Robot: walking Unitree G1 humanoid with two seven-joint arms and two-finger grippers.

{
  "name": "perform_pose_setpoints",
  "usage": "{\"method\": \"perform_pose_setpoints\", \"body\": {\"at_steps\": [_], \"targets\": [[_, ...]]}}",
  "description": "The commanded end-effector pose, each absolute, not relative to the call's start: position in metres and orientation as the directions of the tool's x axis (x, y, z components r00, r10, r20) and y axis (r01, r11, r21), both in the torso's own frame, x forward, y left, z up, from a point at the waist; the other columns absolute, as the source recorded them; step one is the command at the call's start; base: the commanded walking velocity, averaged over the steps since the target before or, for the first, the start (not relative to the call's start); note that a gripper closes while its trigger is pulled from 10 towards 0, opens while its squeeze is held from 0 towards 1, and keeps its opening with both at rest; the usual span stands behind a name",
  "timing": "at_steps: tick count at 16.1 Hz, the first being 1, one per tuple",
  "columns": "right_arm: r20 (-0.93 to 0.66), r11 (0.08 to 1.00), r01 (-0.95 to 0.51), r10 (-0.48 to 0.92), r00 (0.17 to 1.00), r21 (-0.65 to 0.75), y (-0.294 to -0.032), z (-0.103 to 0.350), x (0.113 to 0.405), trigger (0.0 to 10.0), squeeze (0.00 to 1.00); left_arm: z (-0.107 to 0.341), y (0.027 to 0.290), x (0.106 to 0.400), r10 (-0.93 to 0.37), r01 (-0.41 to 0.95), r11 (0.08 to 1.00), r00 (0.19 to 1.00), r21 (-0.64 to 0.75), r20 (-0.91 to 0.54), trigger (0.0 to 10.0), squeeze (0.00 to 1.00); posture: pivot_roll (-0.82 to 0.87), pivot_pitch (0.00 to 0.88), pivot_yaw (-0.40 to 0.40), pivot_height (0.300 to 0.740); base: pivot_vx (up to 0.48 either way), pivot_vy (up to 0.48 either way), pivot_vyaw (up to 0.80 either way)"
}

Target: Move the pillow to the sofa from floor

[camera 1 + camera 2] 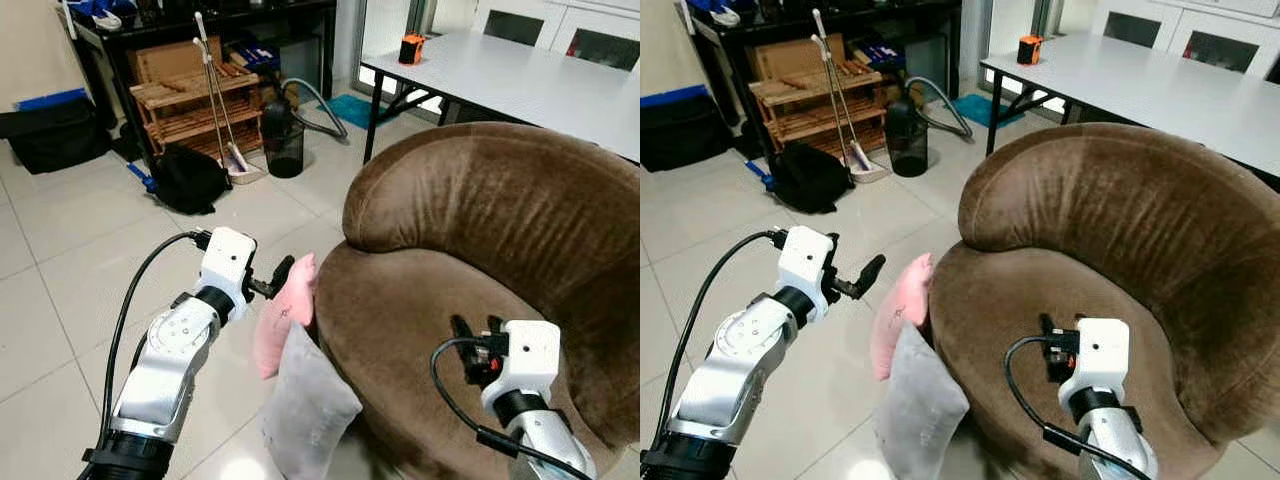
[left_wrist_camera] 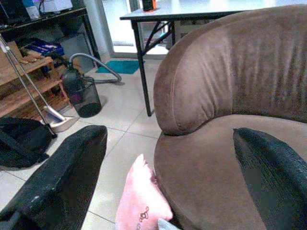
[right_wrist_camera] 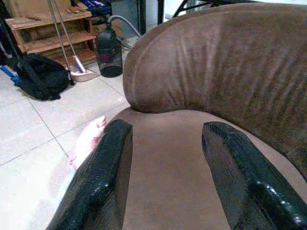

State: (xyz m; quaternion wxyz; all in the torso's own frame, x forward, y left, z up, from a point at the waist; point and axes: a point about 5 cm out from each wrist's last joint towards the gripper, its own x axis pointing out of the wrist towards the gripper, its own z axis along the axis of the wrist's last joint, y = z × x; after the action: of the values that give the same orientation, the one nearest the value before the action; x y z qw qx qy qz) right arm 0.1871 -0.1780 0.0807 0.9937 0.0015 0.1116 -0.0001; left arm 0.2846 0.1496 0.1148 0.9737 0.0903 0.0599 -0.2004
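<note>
A pink pillow (image 1: pixel 285 312) leans upright against the front left side of the round brown sofa (image 1: pixel 480 290), standing on the tiled floor. A grey pillow (image 1: pixel 305 405) leans in front of it, lower down. My left gripper (image 1: pixel 280 277) hovers open just left of the pink pillow's top, which lies between and below its fingers (image 2: pixel 62 187) in the left wrist view, where the pink pillow (image 2: pixel 141 203) sits near the sofa edge. My right gripper (image 1: pixel 475 335) is open above the sofa seat, nothing between its fingers (image 3: pixel 100 177).
A white table (image 1: pixel 520 75) with an orange object (image 1: pixel 411 48) stands behind the sofa. A wooden shelf (image 1: pixel 195 105), broom and dustpan (image 1: pixel 232 150), black bin (image 1: pixel 284 148), hose and black bag (image 1: pixel 188 180) line the far left. Bare tiles lie to the left.
</note>
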Motion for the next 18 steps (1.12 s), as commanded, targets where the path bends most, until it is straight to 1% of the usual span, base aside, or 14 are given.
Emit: {"method": "perform_pose_setpoints", "body": {"at_steps": [1,8,16,18], "targets": [[-0.207,1.000,-0.002,0.004,0.978,0.010,-0.1773,0.0844,0.1895,10.0,0.00,0.1176,0.1499,0.2843,-0.376,0.397,0.905,0.915,0.155,-0.147,10.0,0.00,-0.04,0.016,-0.002,0.740,0.000,0.000,0.00],[-0.222,1.000,0.023,-0.022,0.975,0.002,-0.1809,0.0820,0.1880,10.0,0.00,0.1180,0.1515,0.2838,-0.371,0.393,0.906,0.917,0.161,-0.148,10.0,0.00,-0.04,0.024,0.002,0.740,0.000,0.000,0.00],[-0.236,0.999,0.032,-0.032,0.971,-0.003,-0.1830,0.0802,0.1851,10.0,0.00,0.1170,0.1510,0.2830,-0.373,0.396,0.903,0.915,0.166,-0.153,10.0,0.00,-0.04,0.030,0.002,0.740,-0.304,0.000,0.00],[-0.233,0.999,0.039,-0.034,0.972,0.016,-0.1836,0.0807,0.1849,10.0,0.00,0.1177,0.1510,0.2837,-0.361,0.384,0.907,0.921,0.174,-0.147,10.0,0.00,-0.05,0.031,-0.001,0.740,0.000,0.000,0.00]]}}
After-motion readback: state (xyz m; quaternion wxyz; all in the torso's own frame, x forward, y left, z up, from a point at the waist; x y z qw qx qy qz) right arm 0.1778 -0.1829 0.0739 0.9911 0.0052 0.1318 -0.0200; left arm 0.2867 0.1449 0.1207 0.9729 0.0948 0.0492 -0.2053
